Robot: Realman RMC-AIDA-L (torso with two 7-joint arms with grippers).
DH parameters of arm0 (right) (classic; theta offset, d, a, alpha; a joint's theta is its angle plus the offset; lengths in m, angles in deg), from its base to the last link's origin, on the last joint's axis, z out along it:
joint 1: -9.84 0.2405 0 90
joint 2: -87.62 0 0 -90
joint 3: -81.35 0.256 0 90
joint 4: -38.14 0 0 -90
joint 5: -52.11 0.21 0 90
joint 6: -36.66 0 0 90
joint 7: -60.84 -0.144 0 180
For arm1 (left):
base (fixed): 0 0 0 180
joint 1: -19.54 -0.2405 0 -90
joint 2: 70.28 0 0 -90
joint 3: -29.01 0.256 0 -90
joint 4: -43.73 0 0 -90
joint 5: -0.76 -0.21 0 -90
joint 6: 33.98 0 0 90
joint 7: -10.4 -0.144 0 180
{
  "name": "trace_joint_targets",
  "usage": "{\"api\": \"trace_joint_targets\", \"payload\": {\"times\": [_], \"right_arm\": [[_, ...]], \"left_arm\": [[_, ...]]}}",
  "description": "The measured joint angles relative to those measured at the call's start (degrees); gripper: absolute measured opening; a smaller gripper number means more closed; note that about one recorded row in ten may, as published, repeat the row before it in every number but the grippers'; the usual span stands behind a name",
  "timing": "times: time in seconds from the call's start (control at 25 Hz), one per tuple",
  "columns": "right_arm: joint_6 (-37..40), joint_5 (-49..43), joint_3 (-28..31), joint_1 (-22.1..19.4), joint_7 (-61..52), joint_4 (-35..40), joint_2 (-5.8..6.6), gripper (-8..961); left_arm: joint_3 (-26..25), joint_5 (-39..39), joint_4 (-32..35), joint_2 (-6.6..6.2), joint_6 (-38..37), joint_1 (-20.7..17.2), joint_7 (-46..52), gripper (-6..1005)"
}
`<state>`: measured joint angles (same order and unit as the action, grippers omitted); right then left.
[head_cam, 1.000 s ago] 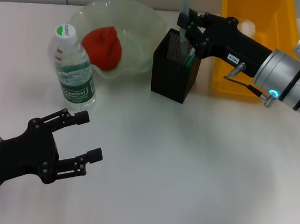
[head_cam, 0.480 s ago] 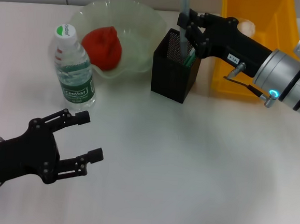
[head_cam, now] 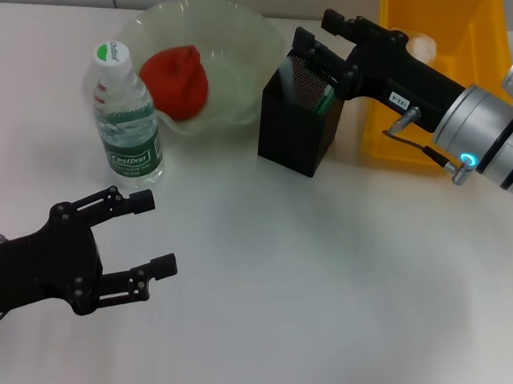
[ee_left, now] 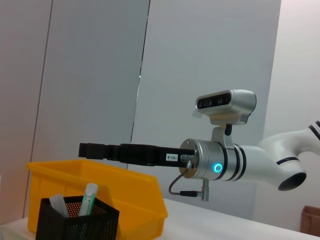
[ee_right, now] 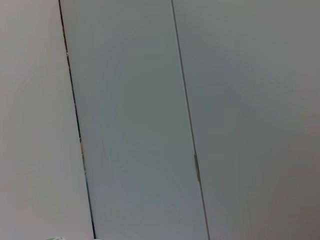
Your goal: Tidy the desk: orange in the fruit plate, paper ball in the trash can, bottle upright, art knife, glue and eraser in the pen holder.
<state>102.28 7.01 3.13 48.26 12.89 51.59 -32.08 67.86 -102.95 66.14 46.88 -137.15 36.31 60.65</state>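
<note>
My right gripper (head_cam: 318, 37) hangs open just above the black mesh pen holder (head_cam: 297, 128), with nothing between its fingers. A pale slim stick (head_cam: 288, 73) and a green-tipped item (head_cam: 324, 98) lean inside the holder; I cannot tell which is the art knife or the glue. The left wrist view shows the same holder (ee_left: 80, 222). The eraser is out of view. The orange (head_cam: 176, 79) lies in the fruit plate (head_cam: 246, 36). The bottle (head_cam: 125, 119) stands upright. A paper ball (head_cam: 421, 47) sits in the yellow trash can (head_cam: 439, 126). My left gripper (head_cam: 155, 232) hovers open near the table's front left.
The fruit plate, pen holder and trash can stand close together along the back of the white table. The right arm (head_cam: 492, 130) reaches in from the right over the trash can. The bottle stands just left of the plate.
The pale stick that my right gripper held above the pen holder has dropped into it, and the gripper's fingers have spread apart. The left arm has not moved.
</note>
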Motion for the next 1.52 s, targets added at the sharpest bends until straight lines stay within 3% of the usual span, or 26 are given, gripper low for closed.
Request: {"api": "trace_joint_targets", "payload": {"times": [0.48,0.68,0.96,1.0,1.08,1.24,1.36,1.52], "right_arm": [[0.64,-0.03,0.00,-0.30,-0.06,0.38,0.00,592],[2.05,0.21,0.53,-1.07,-0.82,0.83,0.07,589],[5.48,0.38,0.86,-4.31,-3.79,3.64,0.44,788],[7.79,0.38,0.94,-5.36,-4.55,4.45,0.66,833],[12.97,0.26,0.90,-7.28,-6.27,5.75,1.35,833],[23.04,-2.33,0.68,-10.31,-10.23,6.49,3.78,832],[28.44,-8.25,0.97,-11.35,-13.15,6.46,6.09,832],[30.91,-17.69,0.99,-11.96,-13.85,6.48,7.87,832]], "left_arm": [[0.00,0.00,0.00,0.00,-0.05,0.02,0.08,839],[0.00,0.00,0.00,0.00,-0.10,0.02,0.11,838],[0.00,0.01,-0.06,-0.03,-0.11,0.18,0.71,838],[0.00,0.01,-0.06,-0.03,-0.11,0.18,0.71,837],[0.00,0.00,-0.16,-0.24,-0.10,0.22,1.04,837],[0.00,-0.06,-0.05,-0.47,-0.22,0.47,1.84,837],[0.15,-0.18,-0.03,-0.59,-0.35,0.75,2.30,836],[0.92,-0.38,-0.01,-0.73,-1.04,1.35,2.57,836]]}}
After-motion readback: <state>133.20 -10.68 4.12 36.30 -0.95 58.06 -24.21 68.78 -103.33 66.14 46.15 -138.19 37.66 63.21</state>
